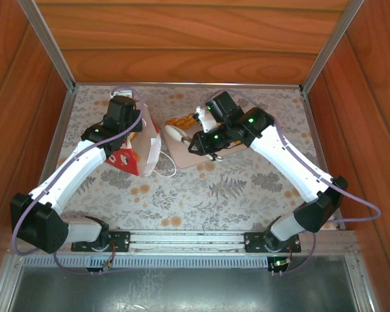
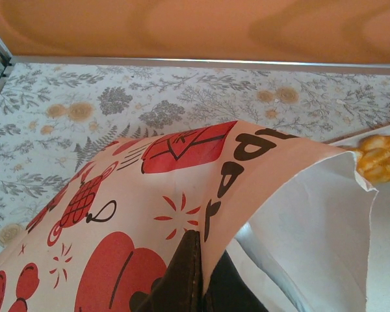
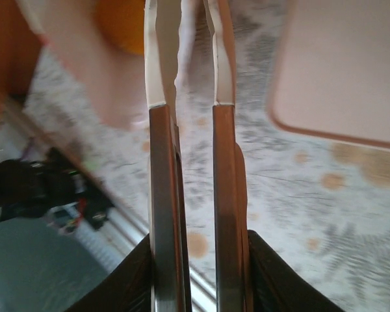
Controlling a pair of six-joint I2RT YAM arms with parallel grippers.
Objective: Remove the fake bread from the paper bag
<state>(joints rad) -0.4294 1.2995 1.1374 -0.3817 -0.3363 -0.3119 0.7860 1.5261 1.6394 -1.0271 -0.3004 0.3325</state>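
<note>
The paper bag (image 1: 143, 146), white with red patterns, leans left of centre with its mouth toward the right. My left gripper (image 1: 125, 122) is shut on the bag's rim (image 2: 211, 214), and the bag's white inside shows beside it. Glossy golden fake bread (image 1: 182, 121) lies on the beige tray (image 1: 211, 157); one piece (image 2: 380, 156) peeks past the bag's edge. My right gripper (image 3: 198, 260) is shut on a pair of metal tongs (image 3: 166, 195) with white tips. The tips hover over the tray's left end, slightly apart. A blurred orange piece (image 3: 120, 23) sits just beside them.
The flat beige tray (image 3: 338, 65) lies right of the bag on the floral tablecloth (image 1: 214, 188). Wooden walls and a metal frame (image 1: 52, 49) close in the table on three sides. A white cord handle (image 1: 164, 170) trails from the bag toward the front.
</note>
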